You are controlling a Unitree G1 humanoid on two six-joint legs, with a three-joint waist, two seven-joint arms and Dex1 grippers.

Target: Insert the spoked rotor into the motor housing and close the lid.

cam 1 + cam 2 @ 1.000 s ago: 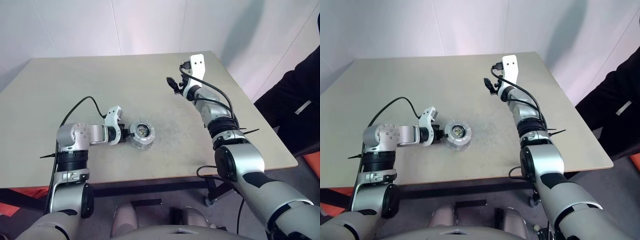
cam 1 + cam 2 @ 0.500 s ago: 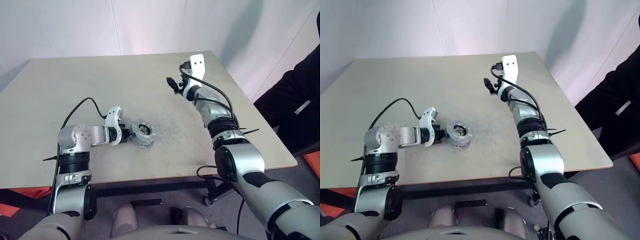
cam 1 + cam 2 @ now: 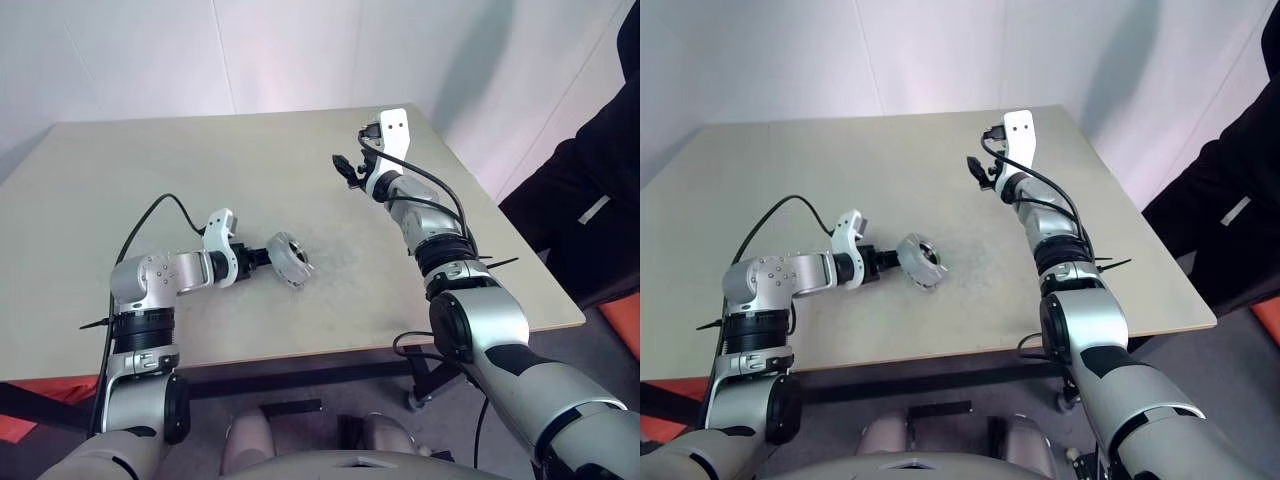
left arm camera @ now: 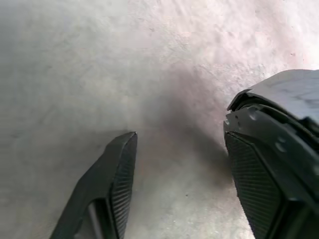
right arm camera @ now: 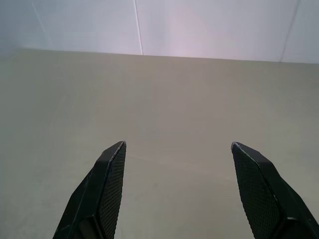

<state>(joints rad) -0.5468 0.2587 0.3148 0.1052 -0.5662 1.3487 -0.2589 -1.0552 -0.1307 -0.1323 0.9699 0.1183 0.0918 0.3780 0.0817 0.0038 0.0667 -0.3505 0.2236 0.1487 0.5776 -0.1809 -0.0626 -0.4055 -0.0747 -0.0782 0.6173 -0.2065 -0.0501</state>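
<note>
Left eye view: housing (image 3: 289, 258) tilted on its side mid-counter (image 3: 300, 170), just off left pincer (image 3: 262, 256), fingers released. Right pincer (image 3: 347, 170) spread wide, empty, above far-right corner.

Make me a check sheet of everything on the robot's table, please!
Surface: beige table, faint scuffs near the middle.
Job's things: motor housing tipped on its side on the table, open face turned away from the left gripper; rotor and lid cannot be told apart from it.
Clutter: nothing seen.
Grippers: left gripper open, right beside the housing, not holding it; right gripper open, raised over the far side of the table, nothing between its fingers.
Cables: black cable looping over the left arm; black cables along the right arm.
Surroundings: white wall panels behind; a person in dark clothing stands at the table's right.
</note>
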